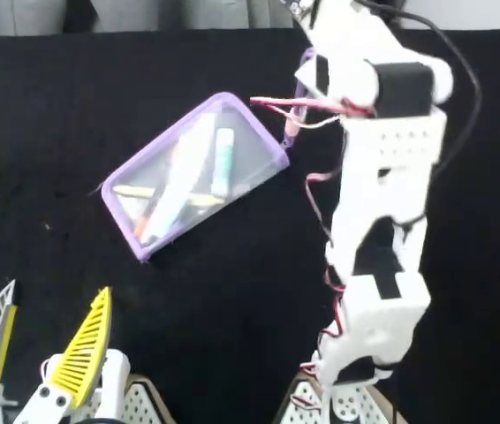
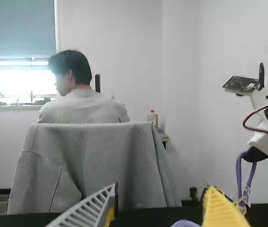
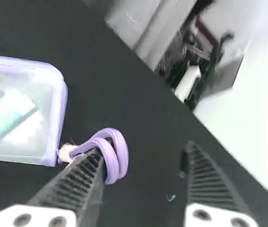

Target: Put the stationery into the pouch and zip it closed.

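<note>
Probably light, limp mesh pouch (image 1: 193,172), stationery (image 1: 223,162) inside; grasp at purple zip cord (image 3: 110,153) touching right gripper (image 3: 143,151), jaws parted; left gripper (image 1: 56,296) also open.

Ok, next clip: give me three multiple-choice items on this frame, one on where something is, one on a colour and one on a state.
1. Where is the stationery?
A. Inside the pouch
B. Beside the pouch
C. Held in a pincer

2. What colour is the pouch's edging?
A. Red
B. Purple
C. Green

3. How is the right pincer?
A. Shut on a pen
B. Shut on the pouch
C. Open

Answers:
1 A: the items show through the pouch's mesh wall in the high view.
2 B: the trim is purple, and so is the loop.
3 C: its fingers stand wide apart in the right wrist view, with the loop lying against one of them.
</note>
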Robot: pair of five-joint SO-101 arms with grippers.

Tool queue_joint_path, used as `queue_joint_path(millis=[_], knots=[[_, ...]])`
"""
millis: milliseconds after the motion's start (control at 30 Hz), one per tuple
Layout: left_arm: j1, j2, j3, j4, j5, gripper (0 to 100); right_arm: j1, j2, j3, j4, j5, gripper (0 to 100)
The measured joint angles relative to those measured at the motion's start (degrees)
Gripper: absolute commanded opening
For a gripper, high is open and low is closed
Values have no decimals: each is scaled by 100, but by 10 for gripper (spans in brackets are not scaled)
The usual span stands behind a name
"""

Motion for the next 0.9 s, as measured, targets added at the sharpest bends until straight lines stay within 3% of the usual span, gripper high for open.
queue_joint_path(millis=[133, 267, 667, 900], knots=[[0, 0, 123, 35, 0, 291, -176, -316, -360, 343, 114, 355], [0, 0, 369, 35, 0, 291, -185, -492, -9, 360, 738, 352], [0, 0, 721, 35, 0, 291, -202, -1767, 4009, 360, 2963, 351], [0, 0, 721, 44, 0, 227, -202, -1846, 5679, 360, 3279, 353]])
